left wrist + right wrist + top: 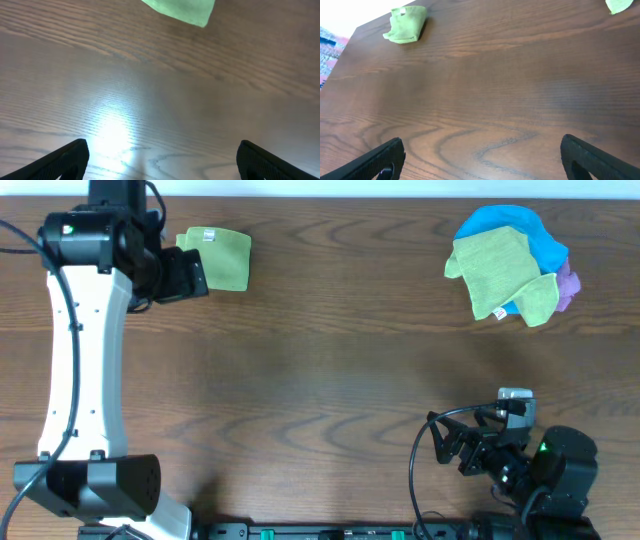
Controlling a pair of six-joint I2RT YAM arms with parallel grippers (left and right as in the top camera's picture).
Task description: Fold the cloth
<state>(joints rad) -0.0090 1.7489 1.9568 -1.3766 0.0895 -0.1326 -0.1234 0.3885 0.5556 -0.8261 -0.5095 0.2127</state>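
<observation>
Already folded into a small, neat rectangle, the cloth (pixel 215 258) lies flat on the tabletop (pixel 320 360) near the far edge, toward the far-left corner, with its white tag (pixel 208 235) at the edge nearest the far side. Well apart from it, by the far-right corner, sits a loose heap: an olive-green cloth (pixel 495 270) draped over a blue cloth (pixel 510 225), with a bit of purple cloth (pixel 568 285) showing at the heap's right side. The left arm (pixel 85 350) stretches from the near-left corner along the left side to the far edge, its wrist turned rightward so that the left hand (pixel 192 275) hangs just beside the cloth's left edge. In the left wrist view its fingers are spread wide and released, with bare wood between them and only a corner of the cloth at the top. The right arm (pixel 560 465) is tucked low by the near-right corner, and the right hand (pixel 447 445) points leftward along the near edge, spread wide and grasping nothing.
</observation>
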